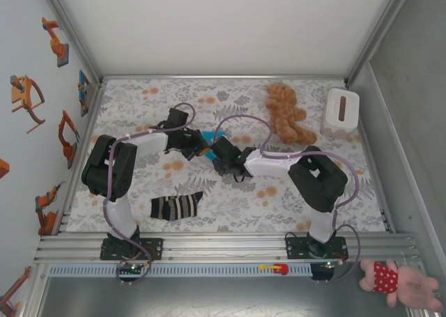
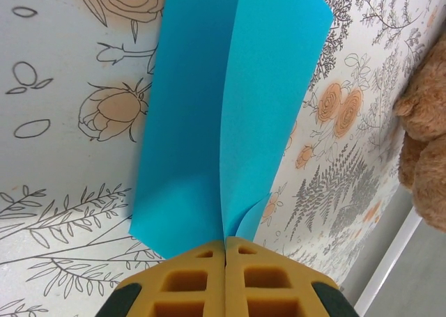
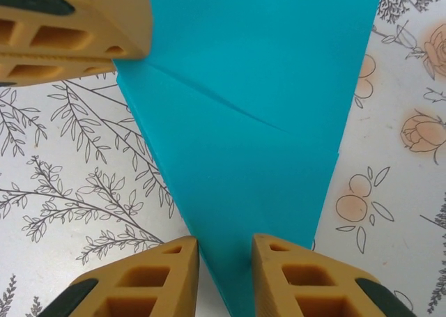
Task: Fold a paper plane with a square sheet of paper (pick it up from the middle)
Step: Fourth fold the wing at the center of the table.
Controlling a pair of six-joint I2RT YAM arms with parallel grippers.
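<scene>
The left pincer (image 2: pixel 226 251) was clamped tight on the near edge of the thin turquoise-blue paper sheet (image 2: pixel 223 108). The sheet stretched ahead of its yellow fingers (image 2: pixel 181 282) as two folded flaps meeting at a centre crease, above the floral-printed tablecloth (image 2: pixel 63 87). The right pincer (image 3: pixel 224 242) stood narrowly parted, the sheet's tapered end lying between its jaws, and one finger of the left pincer (image 3: pixel 70 24) sat beyond it at the paper's far left corner. A brown plush teddy bear (image 1: pixel 287 113) lay beyond and to the right of both pincers. A black-and-white striped sock (image 1: pixel 177 206) lay nearer the arm bases than the left one.
</scene>
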